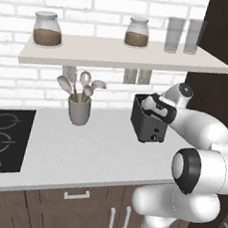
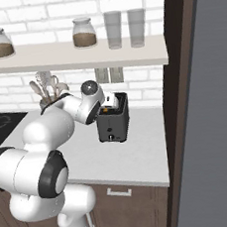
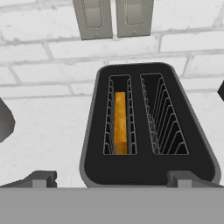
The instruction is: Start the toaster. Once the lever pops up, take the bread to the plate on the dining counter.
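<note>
- While the arm bends forward from its base, its forearm reaches to the back of the desk (image 1: 81, 152) and the hand points down over the toaster (image 1: 147, 124).
- In the hand view the end effector (image 3: 113, 177) hangs straight above the toaster's top; its two fingertips (image 3: 41, 178) stand wide apart, one past the toaster's left side, the other over its near right part, with nothing between them and nothing held.
- Bread (image 3: 120, 122) stands on edge in the left slot as the hand view shows it; the right slot holds only its wire guides.
- From the left base view the hand covers the toaster's top, so slots and bread are hidden there; the front face with its small knobs shows.
- From the right base view the forearm and wrist cover the toaster's left part.
- A utensil cup (image 1: 79, 110) stands on the desk to the toaster's left, well apart; the right base view shows only its spoons and upper part behind the arm.
- A hob (image 1: 3, 138) is cut off at the left edge.
</note>
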